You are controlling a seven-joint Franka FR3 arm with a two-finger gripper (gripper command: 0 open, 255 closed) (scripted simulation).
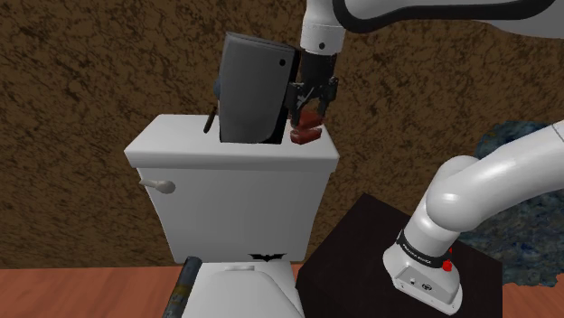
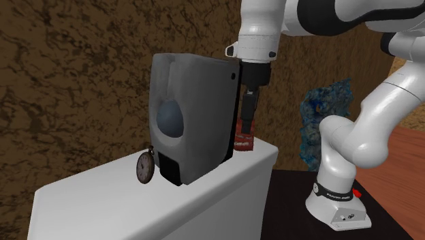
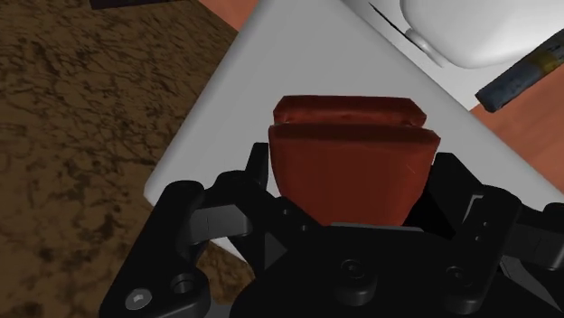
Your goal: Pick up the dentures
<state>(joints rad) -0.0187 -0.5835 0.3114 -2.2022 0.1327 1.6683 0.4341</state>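
Note:
The dentures [image 3: 348, 167] are a dark red two-layered block, clasped between my black fingers [image 3: 258, 181]. In the shoulder view my gripper [image 1: 308, 116] points straight down at the back right of the white toilet tank lid [image 1: 181, 144], shut on the dentures [image 1: 307, 134]. The second exterior view shows the gripper [image 2: 246, 131] holding the dentures [image 2: 244, 142] at or just above the lid [image 2: 102, 198]; I cannot tell whether they touch it.
A tall grey box-shaped object [image 1: 253, 90] stands on the lid close beside the gripper. A pocket watch [image 2: 144, 167] leans at its foot. A brown rough wall is right behind. The black stand [image 1: 361, 253] is beside the toilet.

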